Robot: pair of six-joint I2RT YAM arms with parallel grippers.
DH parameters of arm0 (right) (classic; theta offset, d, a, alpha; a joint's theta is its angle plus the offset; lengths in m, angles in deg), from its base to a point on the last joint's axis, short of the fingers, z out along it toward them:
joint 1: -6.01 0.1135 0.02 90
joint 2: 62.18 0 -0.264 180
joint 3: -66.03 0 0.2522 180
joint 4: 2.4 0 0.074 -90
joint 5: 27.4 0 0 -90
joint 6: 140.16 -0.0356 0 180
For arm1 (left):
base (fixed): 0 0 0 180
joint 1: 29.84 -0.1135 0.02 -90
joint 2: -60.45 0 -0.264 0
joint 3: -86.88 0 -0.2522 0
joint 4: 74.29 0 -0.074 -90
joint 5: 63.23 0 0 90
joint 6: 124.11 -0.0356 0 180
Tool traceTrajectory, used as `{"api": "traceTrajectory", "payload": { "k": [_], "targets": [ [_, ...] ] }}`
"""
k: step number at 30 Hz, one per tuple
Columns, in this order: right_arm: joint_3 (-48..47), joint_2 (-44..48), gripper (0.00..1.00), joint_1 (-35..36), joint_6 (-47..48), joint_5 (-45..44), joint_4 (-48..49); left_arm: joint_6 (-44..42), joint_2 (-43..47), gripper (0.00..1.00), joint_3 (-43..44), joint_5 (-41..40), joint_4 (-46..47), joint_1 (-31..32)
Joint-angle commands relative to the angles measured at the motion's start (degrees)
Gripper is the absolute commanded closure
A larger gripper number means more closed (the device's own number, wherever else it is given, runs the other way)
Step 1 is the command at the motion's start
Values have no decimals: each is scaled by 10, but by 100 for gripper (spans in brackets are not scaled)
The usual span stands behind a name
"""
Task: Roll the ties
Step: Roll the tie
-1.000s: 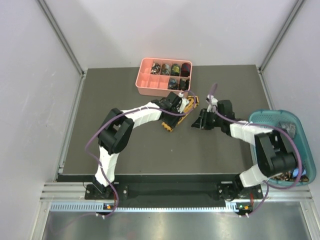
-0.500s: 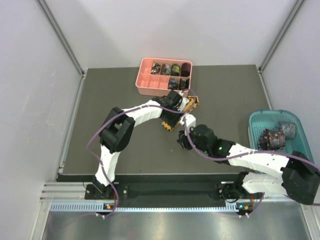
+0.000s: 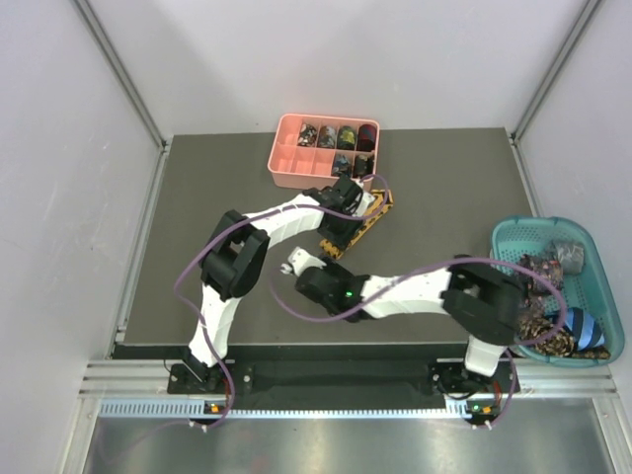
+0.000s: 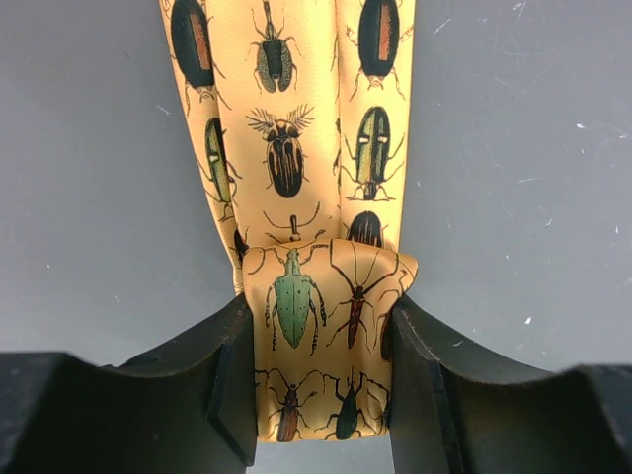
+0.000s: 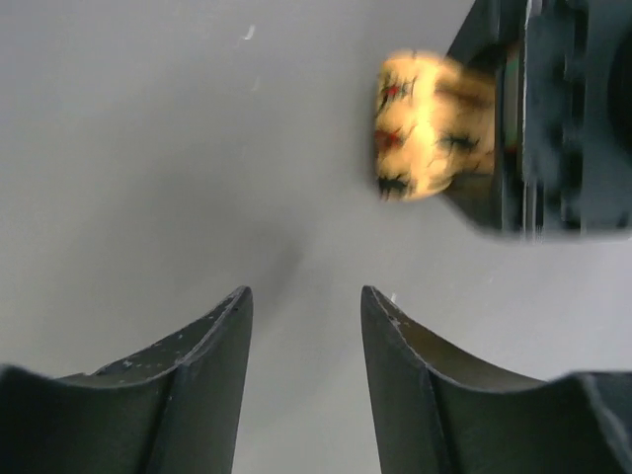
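at mid-table, just near of the tray [image 3: 286, 170], yellow tie [image 4: 296, 148] laid out long on the table [image 3: 188, 257], slanting from far right to near left. one end doubled over and pinched between the fingers [image 4: 222, 385] of the left gripper [image 4: 321, 395], likely to pin the first turn and keep fabric from sliding at the start of a coil. right gripper [image 5: 301, 385] low over the table, near and left of the tie, jaws spread with nothing between; probably set there to meet the roll from the other side and steady it. other ties [image 3: 553, 296] heaped in the basket [image 3: 509, 237] at the right edge, well apart, presumably waiting their turn. several tray cells filled with small dark bundles [image 3: 346, 136], likely finished rolls, too small to say for sure. hard to make out: tie end in the right wrist view, smeared by blur; number of folds under the pinch, hidden by the fingers; rest of the tie, cut off at the top of the left wrist view and partly covered by the left gripper from above.
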Motion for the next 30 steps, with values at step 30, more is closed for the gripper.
{"api": "traceTrajectory", "payload": {
  "k": [30],
  "targets": [
    [-402,-374,42,-64,55,-279,-274,27,-130,57,141,18,-242,2]
  ]
}}
